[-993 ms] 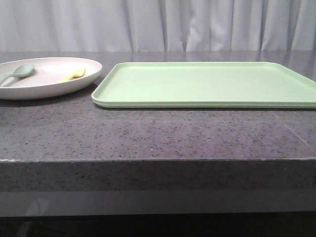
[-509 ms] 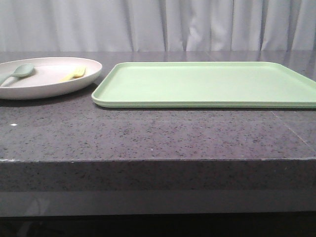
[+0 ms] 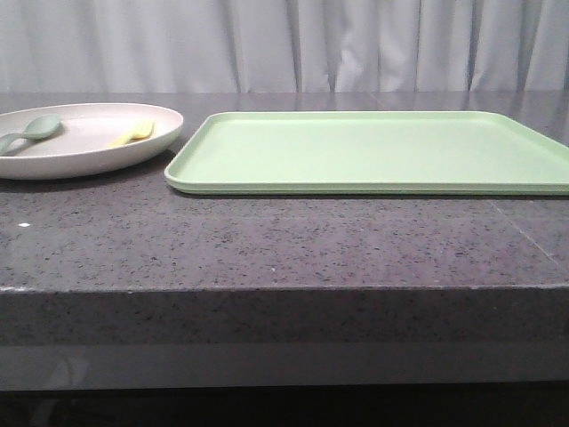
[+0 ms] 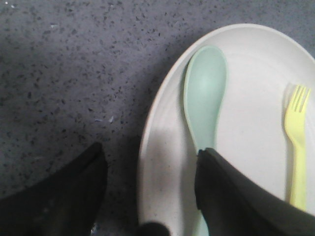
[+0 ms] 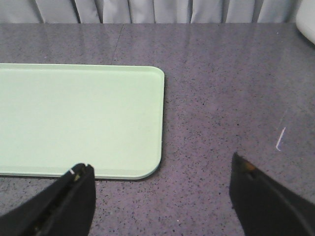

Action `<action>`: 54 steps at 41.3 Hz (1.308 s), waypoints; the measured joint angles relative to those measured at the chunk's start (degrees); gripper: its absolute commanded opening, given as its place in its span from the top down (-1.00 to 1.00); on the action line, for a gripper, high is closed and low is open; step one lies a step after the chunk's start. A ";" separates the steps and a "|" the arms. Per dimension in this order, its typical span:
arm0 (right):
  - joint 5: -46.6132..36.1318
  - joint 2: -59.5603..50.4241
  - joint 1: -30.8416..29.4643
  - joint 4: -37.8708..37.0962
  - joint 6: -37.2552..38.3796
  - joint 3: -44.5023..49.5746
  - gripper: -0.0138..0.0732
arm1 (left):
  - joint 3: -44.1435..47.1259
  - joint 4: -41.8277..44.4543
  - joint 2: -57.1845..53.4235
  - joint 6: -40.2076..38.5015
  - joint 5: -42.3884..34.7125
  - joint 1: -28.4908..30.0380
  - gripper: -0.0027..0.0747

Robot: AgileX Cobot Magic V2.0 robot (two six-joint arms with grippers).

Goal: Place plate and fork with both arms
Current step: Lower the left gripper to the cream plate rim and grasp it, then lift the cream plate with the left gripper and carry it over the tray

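Observation:
The pinkish-cream plate (image 3: 89, 147) sits on the counter at the far left, beside the green tray. On it lie the pale-yellow fork (image 3: 132, 134) and a grey-green spoon (image 3: 34, 130). In the left wrist view my left gripper (image 4: 150, 162) is open, one finger over the counter and the other over the plate (image 4: 246, 123), so the plate's rim lies between them. The spoon (image 4: 204, 93) and fork (image 4: 297, 142) show there too. My right gripper (image 5: 162, 177) is open and empty over bare counter by the tray's corner. Neither gripper shows in the front view.
The light-green rectangular tray (image 3: 373, 151) fills the middle and right of the counter; its corner shows in the right wrist view (image 5: 98, 118). The dark speckled counter (image 3: 267, 240) has its front edge near me. A grey curtain hangs behind.

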 measured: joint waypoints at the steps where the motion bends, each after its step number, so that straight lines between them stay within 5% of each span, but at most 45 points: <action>1: 0.00 0.00 0.00 0.00 0.00 0.00 -0.66 | -0.10 -0.13 0.43 0.00 0.00 0.00 -0.06; 8: 0.00 0.00 0.00 0.00 0.00 0.00 -0.66 | -0.09 -0.72 2.33 0.00 0.14 0.00 0.02; 20: 0.00 0.00 0.00 0.00 0.00 0.00 -0.66 | -0.09 -1.26 2.36 0.40 1.59 0.00 0.64; 31: 0.00 0.00 0.00 0.00 0.00 0.00 -0.66 | -0.09 -1.36 2.36 0.49 2.11 0.00 0.98; 54: 0.00 0.00 0.00 0.00 0.00 0.00 -0.66 | -0.09 -6.92 0.62 -2.42 -1.22 -3.68 0.98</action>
